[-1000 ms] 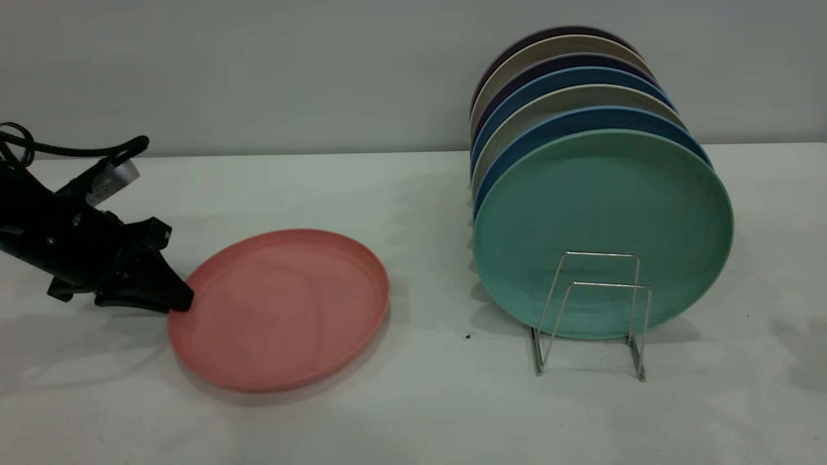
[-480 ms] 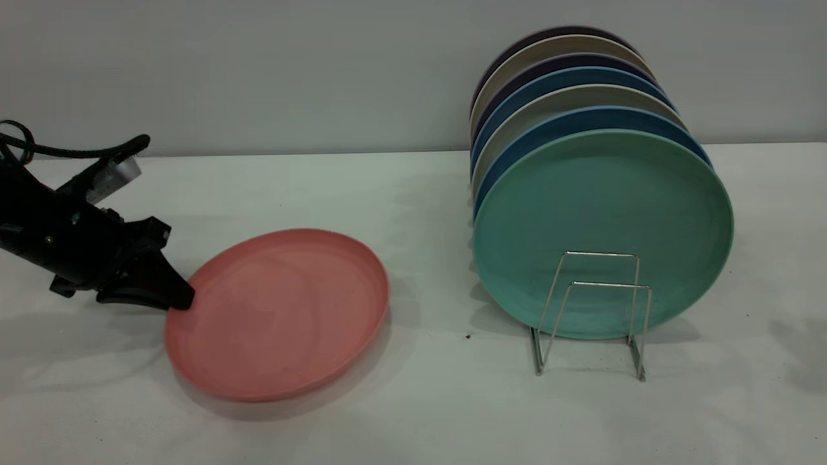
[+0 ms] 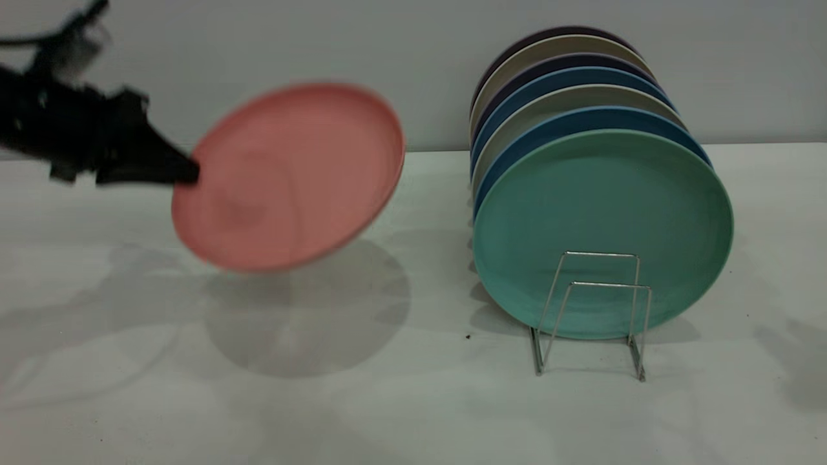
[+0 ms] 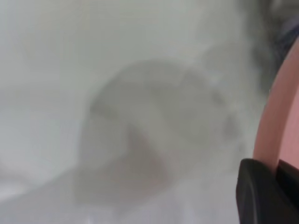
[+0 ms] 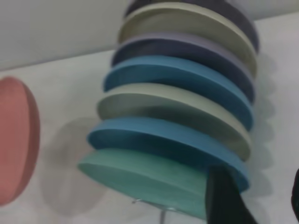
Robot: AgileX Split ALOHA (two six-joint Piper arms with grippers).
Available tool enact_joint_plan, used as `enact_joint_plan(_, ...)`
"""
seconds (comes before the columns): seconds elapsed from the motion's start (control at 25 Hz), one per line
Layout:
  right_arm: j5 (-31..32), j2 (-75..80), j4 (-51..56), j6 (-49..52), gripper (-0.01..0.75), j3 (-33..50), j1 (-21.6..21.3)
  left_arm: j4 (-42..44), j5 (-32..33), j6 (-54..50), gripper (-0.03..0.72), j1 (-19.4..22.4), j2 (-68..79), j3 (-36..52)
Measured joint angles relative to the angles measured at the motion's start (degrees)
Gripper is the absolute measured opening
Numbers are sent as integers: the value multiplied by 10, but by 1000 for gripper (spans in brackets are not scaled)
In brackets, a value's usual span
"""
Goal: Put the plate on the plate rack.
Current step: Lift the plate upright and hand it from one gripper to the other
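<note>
Left gripper point(image 3: 184, 173) clenched on the rim of the pink plate point(image 3: 291, 174), at the edge farthest from the plate rack point(image 3: 591, 310). Plate is off the desk point(image 3: 413, 400) and in the air, tilted with its face toward the outside camera, its round shadow on the desk under it. From my left wrist I see only a strip of pink rim point(image 4: 275, 121) pinched in the dark fingers point(image 4: 259, 191).

Rack as landmark: plate hangs well apart from it, on the side away from my right arm, and higher than the rack's wire loops. Rack already holds a row of standing plates; the green plate point(image 3: 601, 232) is the frontmost, blue plates point(image 3: 581, 123) and pale ones behind it. Two wire loops stand bare in front of the green plate, so that front slot looks like the free one, as far as I can judge.

Right gripper point(image 5: 252, 196): near the rack, off to the right of the stacked plates, one dark finger showing at the frame edge. Holding nothing that I can see; it is about half open.

Progress: pickup and lift done. Left to do: carry the plate across to the rack, stand it fully on edge, lower it into the front loops, let go. Roughly a third along, I'd say
</note>
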Motion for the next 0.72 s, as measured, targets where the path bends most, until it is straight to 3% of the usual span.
enact_joint_plan(0.2,37,-3,-3,12,370,0,16,-7,9,8,22,-24,-41,0)
enact_joint_plan(0.36,45,-3,-28,45,370,0,59,2,13,-3,22,-50,-49,0)
enact_joint_plan(0.72,18,-3,-49,67,335,51,137,79,-5,-70,22,-128,-49,2)
